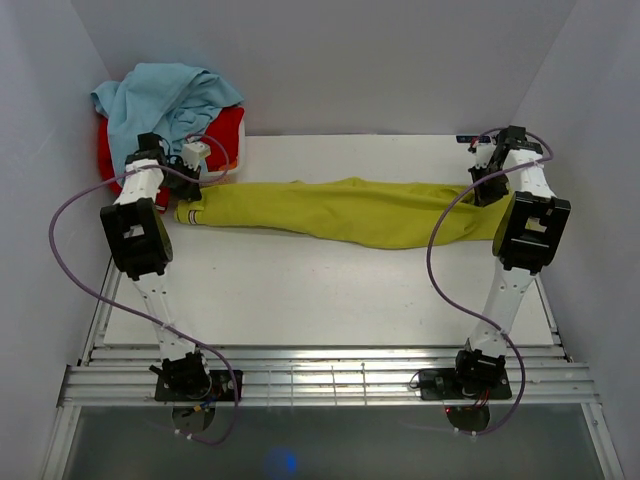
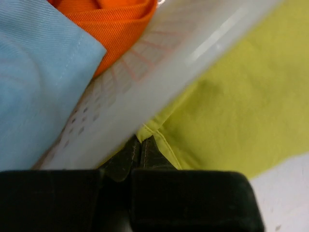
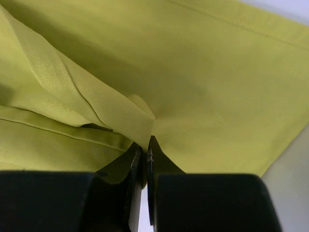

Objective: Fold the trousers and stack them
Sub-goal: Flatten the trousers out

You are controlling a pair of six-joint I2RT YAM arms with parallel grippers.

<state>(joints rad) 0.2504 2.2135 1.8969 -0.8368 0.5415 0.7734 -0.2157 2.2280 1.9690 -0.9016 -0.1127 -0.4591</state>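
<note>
The yellow-green trousers [image 1: 350,212] lie stretched in a long band across the back of the table, striped label end at the left. My left gripper [image 1: 188,178] is shut on the trousers' left end; in the left wrist view its jaws [image 2: 141,141] pinch a hem corner of the cloth [image 2: 231,111]. My right gripper [image 1: 487,190] is shut on the right end; in the right wrist view its jaws [image 3: 146,145] pinch a fold of the cloth [image 3: 203,72].
A white basket [image 2: 159,67] at the back left holds a light blue garment [image 1: 165,100] and a red garment [image 1: 225,135], right beside my left gripper. The table's front edge meets a metal rack [image 1: 330,375]. White walls close in both sides.
</note>
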